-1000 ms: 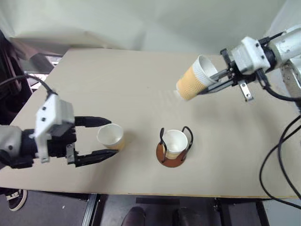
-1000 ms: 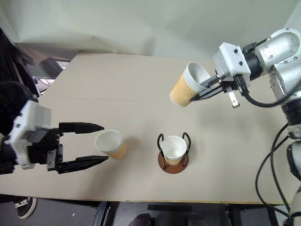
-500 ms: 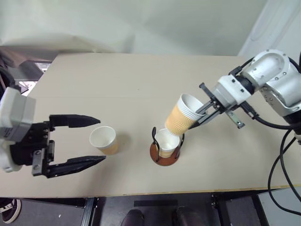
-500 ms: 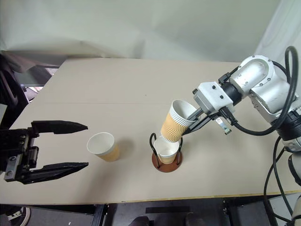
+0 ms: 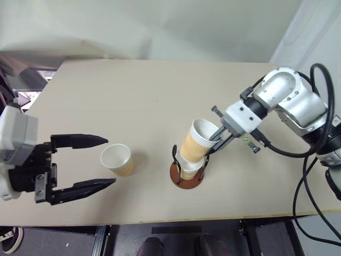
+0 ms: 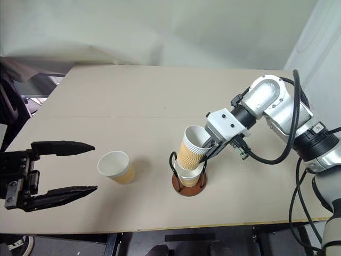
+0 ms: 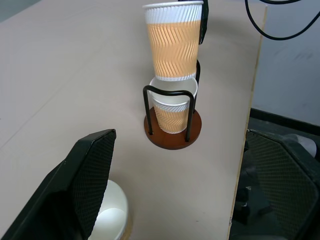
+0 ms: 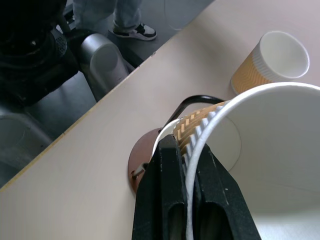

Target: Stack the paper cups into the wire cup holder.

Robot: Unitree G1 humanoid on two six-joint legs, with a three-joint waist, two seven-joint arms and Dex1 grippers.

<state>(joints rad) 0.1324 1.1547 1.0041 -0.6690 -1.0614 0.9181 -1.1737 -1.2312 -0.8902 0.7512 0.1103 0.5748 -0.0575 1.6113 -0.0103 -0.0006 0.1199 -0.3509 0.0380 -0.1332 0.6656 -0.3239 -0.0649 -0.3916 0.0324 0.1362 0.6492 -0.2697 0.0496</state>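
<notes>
Above holder (image 5: 187,176), cup (image 5: 195,141) near-upright, mouth up

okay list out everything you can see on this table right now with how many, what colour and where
Table: one, beige.
Holder: one, brown base with black wire loops, near the table's front edge, centre.
Cups: three, yellow-orange with white rims; one in the holder, one gripped at its rim with its bottom entering the first, one upright on the table, left of the holder.
Person's shoes: on the floor past the table edge.
Left claw: black, open, beside the loose cup.
Right claw: black, shut on the second cup's rim.
</notes>
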